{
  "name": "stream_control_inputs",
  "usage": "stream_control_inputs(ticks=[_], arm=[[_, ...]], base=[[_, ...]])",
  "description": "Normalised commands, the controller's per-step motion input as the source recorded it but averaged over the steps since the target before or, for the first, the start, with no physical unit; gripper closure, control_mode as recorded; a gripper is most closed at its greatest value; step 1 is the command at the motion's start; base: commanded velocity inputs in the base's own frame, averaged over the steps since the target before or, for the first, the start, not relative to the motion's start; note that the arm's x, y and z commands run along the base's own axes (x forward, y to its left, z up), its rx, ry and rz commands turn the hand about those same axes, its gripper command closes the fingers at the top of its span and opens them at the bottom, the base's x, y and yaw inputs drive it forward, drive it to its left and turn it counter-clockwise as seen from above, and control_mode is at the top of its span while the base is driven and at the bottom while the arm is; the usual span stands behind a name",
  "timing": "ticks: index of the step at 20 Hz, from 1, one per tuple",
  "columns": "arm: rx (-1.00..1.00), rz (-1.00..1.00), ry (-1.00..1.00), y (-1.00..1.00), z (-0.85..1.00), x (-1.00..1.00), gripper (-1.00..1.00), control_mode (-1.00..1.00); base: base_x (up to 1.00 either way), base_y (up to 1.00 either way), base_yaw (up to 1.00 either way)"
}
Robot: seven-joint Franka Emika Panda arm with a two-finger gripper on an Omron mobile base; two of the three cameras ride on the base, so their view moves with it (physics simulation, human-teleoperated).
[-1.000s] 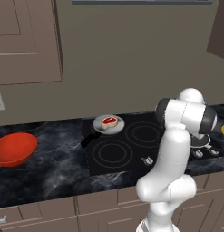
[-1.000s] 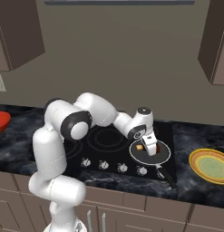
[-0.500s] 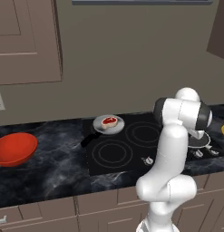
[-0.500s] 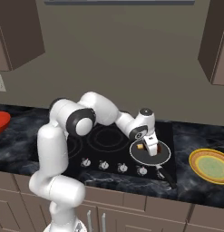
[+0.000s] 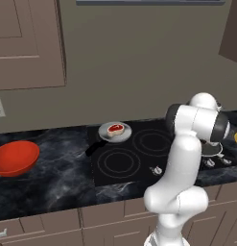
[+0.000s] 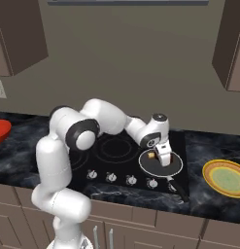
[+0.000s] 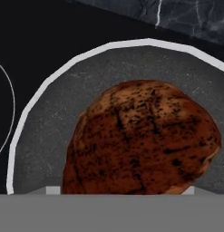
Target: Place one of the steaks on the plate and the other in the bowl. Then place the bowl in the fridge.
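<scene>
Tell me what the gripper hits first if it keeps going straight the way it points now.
Most likely the frying pan on the stove: it sits squarely ahead of the gripper. How much gap remains is unclear.

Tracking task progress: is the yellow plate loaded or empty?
Empty. The plate sits on the counter right of the stove, its face bare, no steak on it.
</scene>
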Motion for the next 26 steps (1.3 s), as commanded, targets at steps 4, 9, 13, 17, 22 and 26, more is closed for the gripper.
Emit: stream_control_inputs(ticks=[4,9,13,17,22,26], arm=[[0.06,0.00,0.00,-0.34,0.89,-0.44,1.00,-1.00],[0.00,0.00,0.00,-0.18,0.76,-0.55,1.00,-1.00],[0.00,-0.04,0.00,-0.56,0.07,-0.44,1.00,-1.00],[-0.01,-0.02,-0.01,-0.64,-0.02,-0.30,1.00,-1.00],[0.00,-0.01,-0.01,-0.64,0.00,-0.13,1.00,-1.00],[0.00,0.00,-0.04,-0.55,0.00,-0.08,1.00,-1.00]], base=[[0.00,0.00,0.00],[0.00,0.00,0.00],[0.00,0.00,0.00],[0.00,0.00,0.00],[0.00,0.00,0.00],[0.00,0.00,0.00]])
